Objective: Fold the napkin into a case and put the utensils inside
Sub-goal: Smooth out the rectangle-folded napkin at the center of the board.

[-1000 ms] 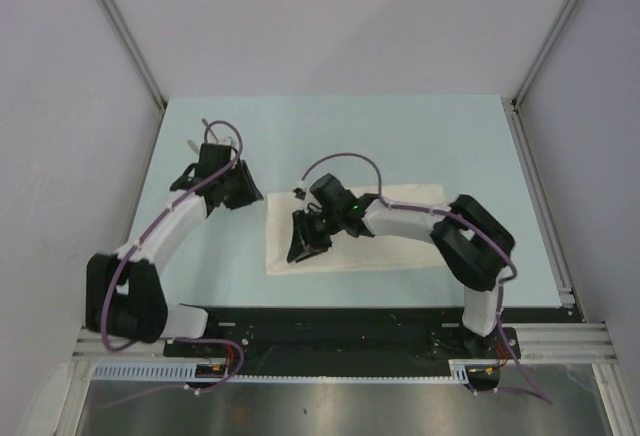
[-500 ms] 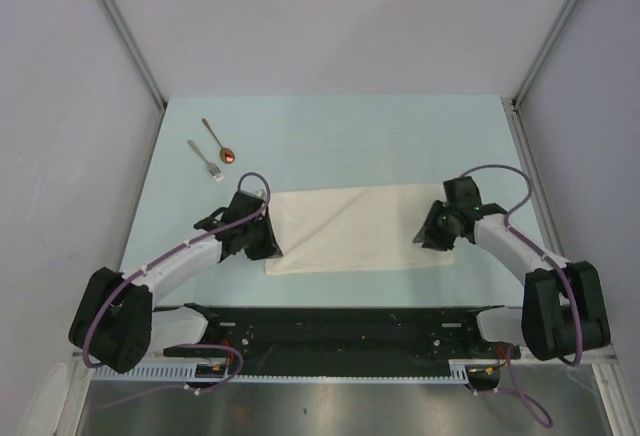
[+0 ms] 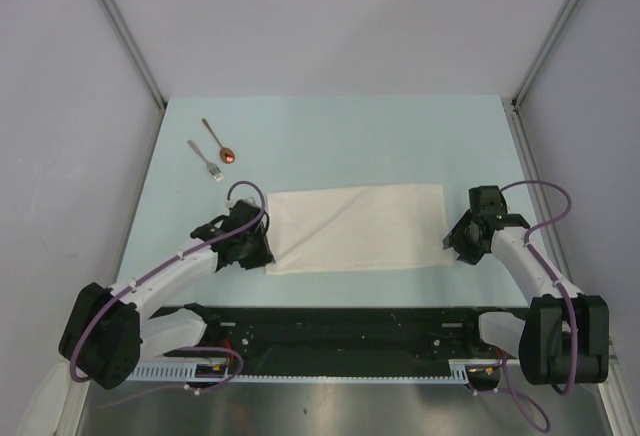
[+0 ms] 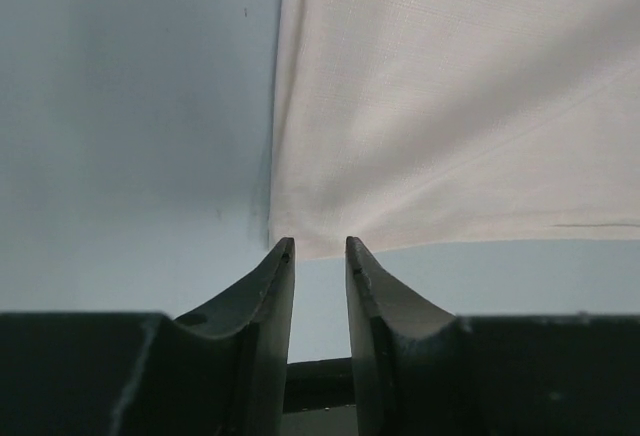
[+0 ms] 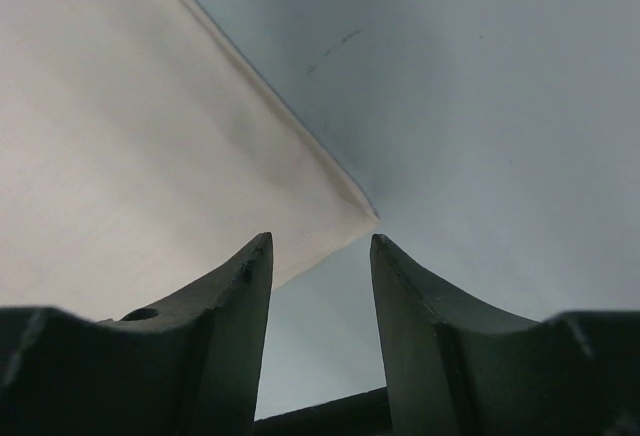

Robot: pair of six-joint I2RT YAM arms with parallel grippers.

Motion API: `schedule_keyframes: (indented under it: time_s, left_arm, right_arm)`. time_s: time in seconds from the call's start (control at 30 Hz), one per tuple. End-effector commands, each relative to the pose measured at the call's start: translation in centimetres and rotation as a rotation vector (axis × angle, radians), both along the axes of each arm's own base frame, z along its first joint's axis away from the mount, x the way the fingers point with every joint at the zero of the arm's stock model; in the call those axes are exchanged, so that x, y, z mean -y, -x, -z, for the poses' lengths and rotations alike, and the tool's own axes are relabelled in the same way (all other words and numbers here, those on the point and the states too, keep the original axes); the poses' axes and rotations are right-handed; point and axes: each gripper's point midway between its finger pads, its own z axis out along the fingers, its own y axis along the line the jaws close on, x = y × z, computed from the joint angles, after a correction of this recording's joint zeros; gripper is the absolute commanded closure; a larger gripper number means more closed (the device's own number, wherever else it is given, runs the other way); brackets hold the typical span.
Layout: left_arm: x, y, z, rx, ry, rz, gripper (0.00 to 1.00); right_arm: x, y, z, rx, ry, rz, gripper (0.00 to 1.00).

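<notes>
Napkin [image 3: 355, 228], smooth cream cloth rectangle, left gripper [image 4: 318, 244] narrowly parted, right gripper [image 5: 320, 239] wider

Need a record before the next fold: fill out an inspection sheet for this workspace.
Surface: pale blue table, a few faint scuffs in the wrist views.
Job's things: napkin lying flat as a rectangle; fork and spoon side by side at far left, apart from it.
Clutter: nothing seen.
Grippers: left gripper open at the napkin's near-left corner; right gripper open at its near-right corner; neither grips cloth.
Cables: purple cables run along both arms.
Surroundings: grey walls, metal frame rails.
</notes>
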Motion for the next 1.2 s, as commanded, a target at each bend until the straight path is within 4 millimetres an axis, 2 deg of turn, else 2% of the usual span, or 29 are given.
schedule_keyframes:
  time_s: [0.0,0.07,0.23,0.3,0.47,0.67,0.97,1.17]
  left_arm:
    - [0.7,-0.5,0.0,0.009,0.025,-0.013,0.7]
    - [0.5,-0.5,0.2,-0.009,0.003,-0.019,0.7]
    - [-0.8,0.8,0.3,-0.081,-0.064,-0.056,0.58]
    - [-0.8,1.2,0.3,-0.1,-0.06,-0.08,0.52]
    - [-0.1,2.1,1.0,-0.149,-0.021,-0.091,0.5]
    - [0.3,2.7,1.5,-0.174,-0.005,-0.084,0.5]
    - [-0.4,2.7,2.8,-0.179,-0.036,-0.13,0.52]
    - [-1.9,2.4,4.5,-0.172,-0.109,-0.171,0.67]
  right_arm:
    - [1.0,1.0,1.6,-0.065,0.042,0.048,0.52]
    - [1.2,1.1,1.9,-0.07,0.052,0.056,0.52]
    - [1.5,1.5,2.9,-0.088,0.068,0.073,0.5]
    - [1.8,1.5,3.1,-0.09,0.083,0.078,0.5]
    - [1.8,1.3,4.1,-0.111,0.088,0.08,0.54]
    - [1.6,1.7,4.5,-0.122,0.081,0.089,0.73]
    - [1.1,1.6,4.7,-0.114,0.063,0.08,0.76]
    - [1.3,1.8,4.9,-0.121,0.071,0.079,0.81]
